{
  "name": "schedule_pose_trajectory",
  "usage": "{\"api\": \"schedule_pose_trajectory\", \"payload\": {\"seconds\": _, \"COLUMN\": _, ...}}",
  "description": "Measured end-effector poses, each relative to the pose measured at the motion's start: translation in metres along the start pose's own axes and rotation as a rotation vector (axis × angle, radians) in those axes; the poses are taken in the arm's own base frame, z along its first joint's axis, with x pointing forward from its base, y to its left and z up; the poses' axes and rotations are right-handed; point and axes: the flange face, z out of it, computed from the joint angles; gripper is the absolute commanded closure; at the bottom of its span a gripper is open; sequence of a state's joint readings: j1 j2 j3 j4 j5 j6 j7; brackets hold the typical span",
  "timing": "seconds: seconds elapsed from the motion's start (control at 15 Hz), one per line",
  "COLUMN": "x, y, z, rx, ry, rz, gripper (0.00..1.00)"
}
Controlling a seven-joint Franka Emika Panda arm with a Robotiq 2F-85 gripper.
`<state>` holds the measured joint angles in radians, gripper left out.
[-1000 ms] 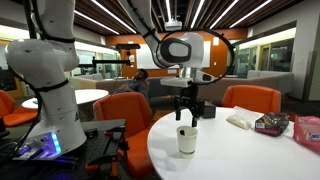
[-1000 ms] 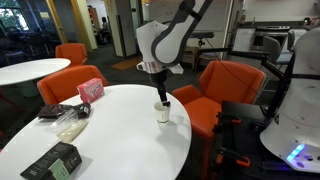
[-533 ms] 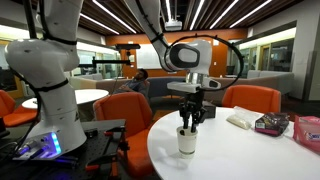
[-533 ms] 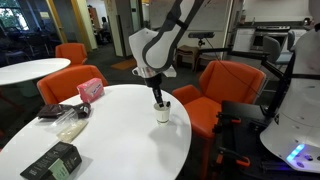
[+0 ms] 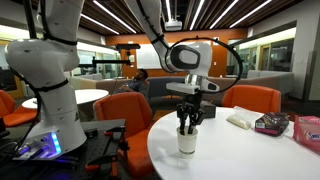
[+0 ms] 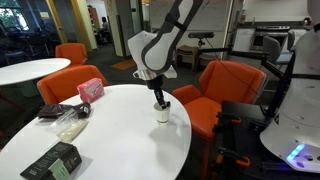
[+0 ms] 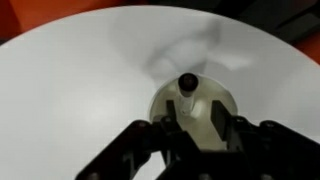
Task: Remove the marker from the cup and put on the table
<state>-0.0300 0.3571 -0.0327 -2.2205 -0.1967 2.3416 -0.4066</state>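
A small cream cup [image 5: 187, 140] [image 6: 162, 112] stands near the edge of the round white table [image 5: 240, 152] [image 6: 110, 135]. In the wrist view the marker [image 7: 185, 95] leans in the cup [image 7: 208, 97], dark tip up. My gripper [image 5: 187, 122] [image 6: 158, 98] [image 7: 195, 103] hangs at a slight tilt with its fingertips at the cup's mouth. The jaws are drawn in part way on either side of the marker. The left finger [image 7: 170, 108] is close to it, and a gap shows between it and the right finger [image 7: 221, 108]. In both exterior views the fingers hide the marker.
Orange chairs [image 5: 250, 97] [image 6: 225, 80] ring the table. On its far part lie a clear bag [image 6: 68, 125], a pink packet [image 6: 90, 89] and a dark box [image 6: 52, 160]. A smaller white table [image 6: 30, 70] stands behind. A white robot base [image 5: 50, 90] is beside the table.
A second ago the gripper hung wide open above the cup. It has dropped to the cup's mouth and its jaws have drawn in. The gripper has moved only slightly in the last half second.
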Motion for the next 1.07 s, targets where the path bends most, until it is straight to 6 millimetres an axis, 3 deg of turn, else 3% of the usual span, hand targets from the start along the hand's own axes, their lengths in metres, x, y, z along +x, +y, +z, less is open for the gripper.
{"api": "schedule_pose_trajectory", "payload": {"seconds": 0.8, "x": 0.017, "y": 0.005, "z": 0.019, "rx": -0.017, "ry": -0.161, "rz": -0.073, "gripper": 0.66}}
{"api": "schedule_pose_trajectory", "payload": {"seconds": 0.87, "x": 0.017, "y": 0.004, "z": 0.018, "rx": -0.020, "ry": -0.178, "rz": -0.083, "gripper": 0.83}}
{"api": "schedule_pose_trajectory", "payload": {"seconds": 1.0, "x": 0.020, "y": 0.000, "z": 0.017, "rx": -0.021, "ry": -0.201, "rz": -0.096, "gripper": 0.98}}
{"api": "schedule_pose_trajectory", "payload": {"seconds": 1.07, "x": 0.021, "y": -0.002, "z": 0.016, "rx": -0.020, "ry": -0.206, "rz": -0.100, "gripper": 1.00}}
